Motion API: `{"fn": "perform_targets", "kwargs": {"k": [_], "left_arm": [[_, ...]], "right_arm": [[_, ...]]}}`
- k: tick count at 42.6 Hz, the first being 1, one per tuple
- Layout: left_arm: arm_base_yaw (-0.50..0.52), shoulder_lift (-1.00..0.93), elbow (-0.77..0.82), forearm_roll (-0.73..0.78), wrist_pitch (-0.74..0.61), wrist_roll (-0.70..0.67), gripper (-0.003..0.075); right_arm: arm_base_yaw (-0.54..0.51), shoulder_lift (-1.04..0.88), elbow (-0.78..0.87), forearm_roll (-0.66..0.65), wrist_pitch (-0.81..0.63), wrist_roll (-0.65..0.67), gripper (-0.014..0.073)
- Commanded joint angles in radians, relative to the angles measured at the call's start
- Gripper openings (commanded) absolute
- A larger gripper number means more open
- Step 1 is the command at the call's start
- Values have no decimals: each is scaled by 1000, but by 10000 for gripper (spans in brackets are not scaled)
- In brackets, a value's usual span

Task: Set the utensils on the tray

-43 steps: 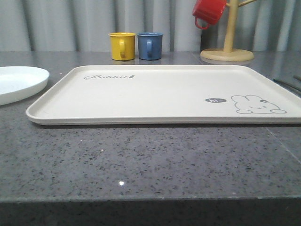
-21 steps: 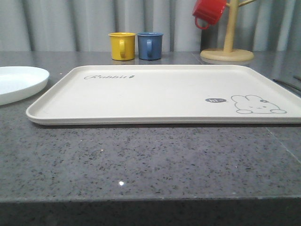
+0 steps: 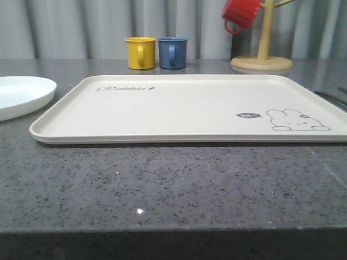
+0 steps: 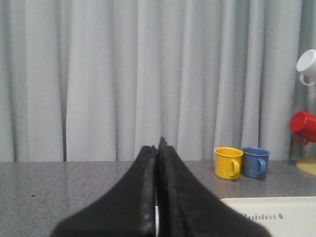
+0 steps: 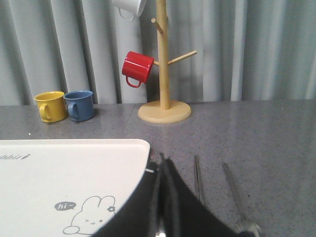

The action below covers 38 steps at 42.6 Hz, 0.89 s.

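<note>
Only the grippers moved since earlier frames, both upward. Tray empty at tabletop centre, plate at 9 o'clock, utensils at 3. Left claw and right claw both pressed together; thin flat utensils may slip during pickup.

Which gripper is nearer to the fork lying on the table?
Right. The right gripper is raised above the table on the fork's side; the left gripper sits beyond the tray's opposite end.

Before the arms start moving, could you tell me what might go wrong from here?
1. The utensils lie flat on the counter close to the tray rim; shut fingers on the right gripper could skid off them or nudge the tray.
2. The plate sits right beside the tray's edge, so lifting it may bump the rim.
3. The mug tree stands behind the utensils; a high swing could hit it.
</note>
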Motion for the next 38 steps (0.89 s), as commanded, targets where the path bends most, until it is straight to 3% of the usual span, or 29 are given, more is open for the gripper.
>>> {"fn": "perform_targets", "kwargs": {"k": [1,11,32,35,38], "left_arm": [[2,80,-134,2,66,-7,-20],[2,317,-334,2,292,-7,-20],[2,550,-332,2,351,-7,-18],[2,571,-332,2,358,-7,27],[2,593,-332,2,371,-7,144]], "right_arm": [[-3,96,-127,-14,25,4,-68],[-3,338,-310,-14,225,4,-68],[-3,613,-310,-15,262,3,-62],[-3,628,-310,-16,268,-14,-8],[-3,640,-310,-16,276,-25,125]]}}
